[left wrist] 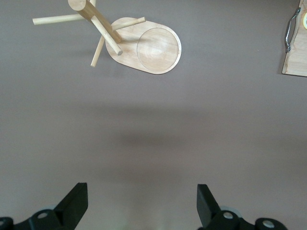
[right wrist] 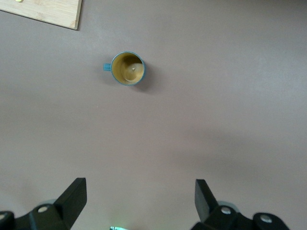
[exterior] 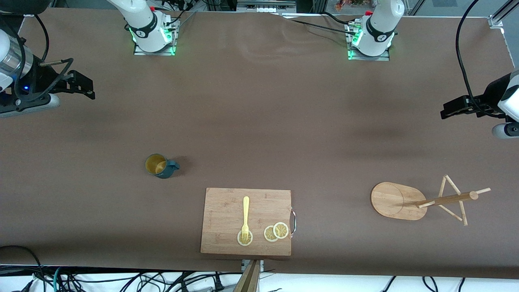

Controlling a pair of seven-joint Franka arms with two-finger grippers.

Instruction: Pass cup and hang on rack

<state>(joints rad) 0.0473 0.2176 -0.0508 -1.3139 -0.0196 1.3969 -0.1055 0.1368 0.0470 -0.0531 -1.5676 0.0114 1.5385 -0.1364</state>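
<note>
Lying nearest the front camera, a rectangular wooden cutting board (exterior: 246, 221) rests flat on the brown surface (exterior: 259, 121), carrying a yellow fork (exterior: 245, 217) and three lemon slices (exterior: 275, 232), with a metal handle (exterior: 293, 221) on its edge toward the left arm's end. Beside it toward that same end stands the rack (exterior: 399, 200), its oval bamboo base flat on the surface while its post and thin pegs lean away in the front view toward the left arm's end; no cup hangs on it. Slightly farther from the camera, toward the right arm's end, the cup (exterior: 158, 165) sits upright on the surface, well apart from the board, its ochre inside showing and its small teal handle pointing toward the left arm's end. Farther still, the right gripper (right wrist: 139, 201) hangs over bare surface at the right arm's end with its fingers spread apart and empty. The left gripper (left wrist: 141, 203) waits likewise over bare surface at its own end, fingers apart, holding nothing.
</note>
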